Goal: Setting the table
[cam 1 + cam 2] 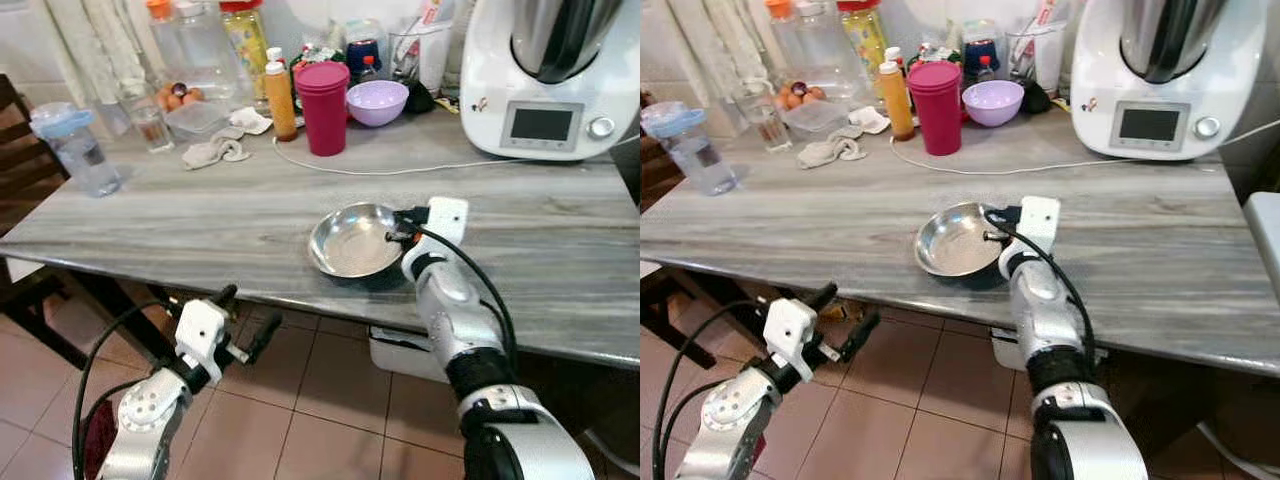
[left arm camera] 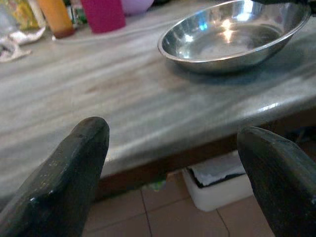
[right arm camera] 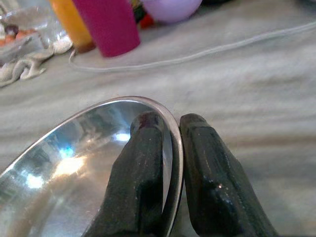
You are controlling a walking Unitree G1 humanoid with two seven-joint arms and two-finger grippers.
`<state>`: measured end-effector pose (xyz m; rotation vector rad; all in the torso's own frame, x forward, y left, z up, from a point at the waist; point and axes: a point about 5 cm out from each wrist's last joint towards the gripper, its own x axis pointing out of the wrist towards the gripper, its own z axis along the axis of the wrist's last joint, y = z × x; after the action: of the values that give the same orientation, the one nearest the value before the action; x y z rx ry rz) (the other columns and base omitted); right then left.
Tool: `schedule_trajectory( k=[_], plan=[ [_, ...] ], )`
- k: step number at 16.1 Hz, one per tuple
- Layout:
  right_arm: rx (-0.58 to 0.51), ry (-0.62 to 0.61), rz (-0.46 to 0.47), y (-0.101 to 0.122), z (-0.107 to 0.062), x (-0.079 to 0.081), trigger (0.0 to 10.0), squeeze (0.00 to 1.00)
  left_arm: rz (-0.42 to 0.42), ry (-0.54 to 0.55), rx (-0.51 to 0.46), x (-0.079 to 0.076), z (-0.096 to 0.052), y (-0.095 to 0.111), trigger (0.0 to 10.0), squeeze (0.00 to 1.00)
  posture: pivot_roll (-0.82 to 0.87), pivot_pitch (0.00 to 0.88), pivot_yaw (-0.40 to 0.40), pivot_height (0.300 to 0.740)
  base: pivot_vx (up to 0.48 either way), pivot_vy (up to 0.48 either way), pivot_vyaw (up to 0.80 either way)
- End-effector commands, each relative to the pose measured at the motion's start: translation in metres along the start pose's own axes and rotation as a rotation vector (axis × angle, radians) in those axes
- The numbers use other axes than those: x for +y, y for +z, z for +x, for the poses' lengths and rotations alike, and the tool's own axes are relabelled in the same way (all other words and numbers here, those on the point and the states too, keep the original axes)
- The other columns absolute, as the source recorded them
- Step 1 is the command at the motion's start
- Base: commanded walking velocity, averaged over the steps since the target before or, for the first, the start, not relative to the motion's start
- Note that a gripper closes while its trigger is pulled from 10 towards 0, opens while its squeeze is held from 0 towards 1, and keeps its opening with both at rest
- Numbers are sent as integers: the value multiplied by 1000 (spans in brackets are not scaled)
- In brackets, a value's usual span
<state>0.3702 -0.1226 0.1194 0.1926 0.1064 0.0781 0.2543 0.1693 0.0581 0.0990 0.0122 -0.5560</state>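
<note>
Steel bowl near front edge of grey table. Right gripper pinching its rim, one finger inside, one outside. Likely light, rigid, slick; rim the sensible hold. Left gripper spread, empty, in front of table edge; its wrist view showing bowl's underside contact.

no legible text anywhere

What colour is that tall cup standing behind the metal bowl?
The tall cup is magenta pink, clearest in the left eye view, beyond the steel bowl.
</note>
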Motion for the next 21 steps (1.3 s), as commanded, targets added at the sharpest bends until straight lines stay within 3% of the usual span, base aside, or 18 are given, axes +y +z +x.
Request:
schedule_trajectory(
  k=[1, 3, 4, 5, 9, 10, 13, 14, 16, 21],
  plan=[
    [-6, 33, 17, 4, 5, 9, 10000, 0, 15, -2, 5, 4, 0, -2, 10000, 0, -201, 54, 119, 740, 0, 0, 0],
    [24, 46, -19, -1, 7, 14, 10000, 0, 8, -7, 18, 3, -1, -10, 10000, 0, -201, 51, 120, 740, 0, 0, 0],
    [37, 34, -36, -3, 8, 15, 10000, 667, 6, -9, 19, 3, -1, -13, 10000, 0, -201, 51, 120, 740, 0, 0, 0],
    [37, 39, -39, -4, 8, 16, 10000, 1000, 5, -11, 20, 3, 0, -15, 10000, 0, -198, 49, 119, 740, 0, 0, 0],
    [-5, 37, -107, 1, 9, 14, 10000, 1000, -12, -23, 12, 4, 0, -24, 10000, 0, -197, 41, 117, 740, 0, 0, 0],
    [-21, 50, -89, 3, 9, 13, 10000, 1000, -17, -14, -9, 7, 2, -22, 10000, 0, -198, 39, 115, 740, 0, 0, 0],
    [-80, 35, -82, 7, 6, 3, 10000, 1000, -3, 30, -122, 24, 20, 4, 10000, 0, -201, 35, 112, 740, 0, 0, 0],
    [-90, 32, -83, 7, 4, 0, 10000, 1000, 23, 26, -177, 27, 25, 22, 10000, 0, -203, 35, 112, 740, 0, 0, 0],
    [-118, 25, -79, 7, -1, -6, 10000, 1000, 50, 8, -246, 24, 31, 46, 10000, 0, -208, 33, 111, 740, 0, 0, 0],
    [-173, 17, -98, 9, -15, -12, 10000, 1000, 21, -60, -282, 5, 44, 73, 10000, 0, -224, 41, 112, 740, 0, 0, 0]
  ],
)
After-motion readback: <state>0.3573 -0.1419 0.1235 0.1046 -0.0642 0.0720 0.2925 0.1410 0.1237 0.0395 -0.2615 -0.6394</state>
